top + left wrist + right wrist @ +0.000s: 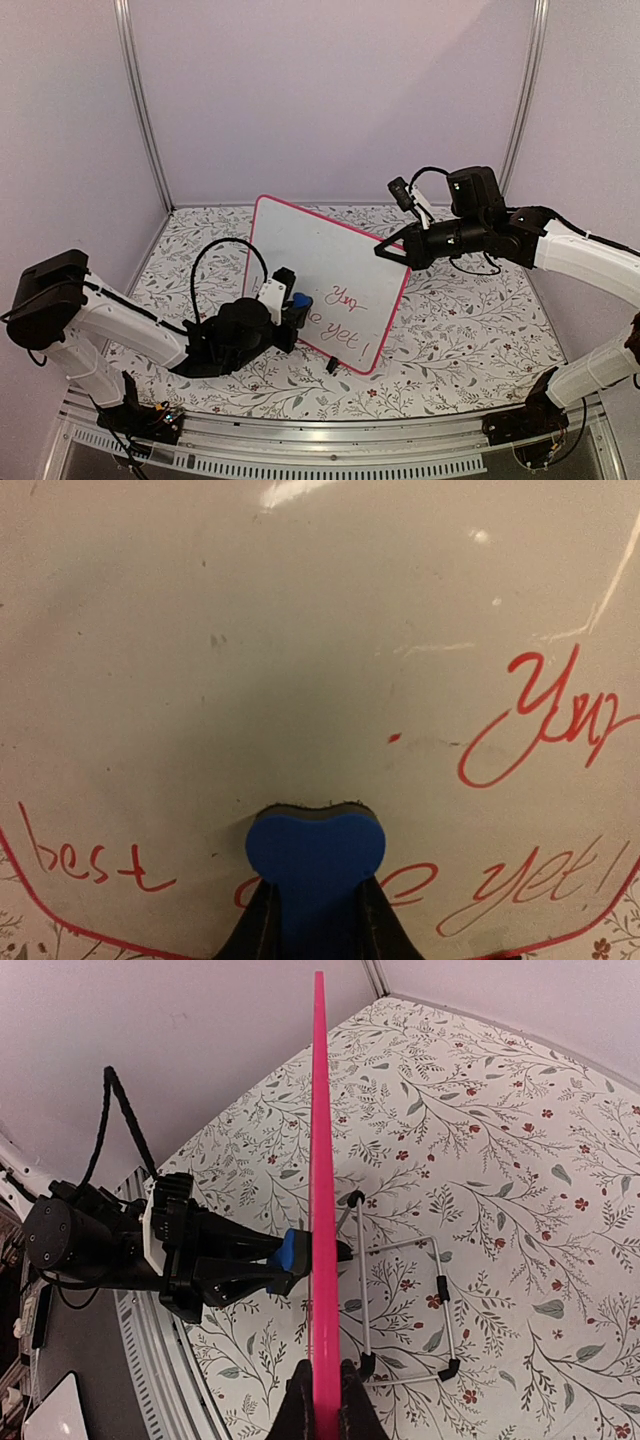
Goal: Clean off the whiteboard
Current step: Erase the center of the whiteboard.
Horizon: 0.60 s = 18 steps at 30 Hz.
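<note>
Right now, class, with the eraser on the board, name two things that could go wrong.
1. The left gripper presses the blue eraser against the whiteboard. The board is braced only by the right gripper pinching its thin edge and a wire stand behind, so a hard push might twist or tip it.
2. The eraser sits low on the board. A sideways stroke could slip off and leave red handwriting.
</note>
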Tool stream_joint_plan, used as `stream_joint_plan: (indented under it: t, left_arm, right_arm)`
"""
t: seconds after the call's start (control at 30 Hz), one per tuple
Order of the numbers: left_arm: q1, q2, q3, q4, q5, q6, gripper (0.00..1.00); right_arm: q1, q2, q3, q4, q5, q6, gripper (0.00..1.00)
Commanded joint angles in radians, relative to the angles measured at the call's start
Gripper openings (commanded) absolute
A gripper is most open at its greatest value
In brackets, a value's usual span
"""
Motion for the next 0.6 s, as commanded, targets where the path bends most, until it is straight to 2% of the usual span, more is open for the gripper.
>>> stream_joint_plan:
  t: [0.0,0.57]
  left_arm:
    - [-0.013,0.016,-0.029,-0.08,-0.004,-0.017,0.1]
    - [-0.014,-0.019,0.1,-0.024,0.036,0.136,0.1]
  right_arm:
    - [0.021,0.017,-0.013,-0.047,-0.046,-0.053,0.0]
    - [0.021,0.017,-0.012,-0.048,-0.047,-0.053,0.0]
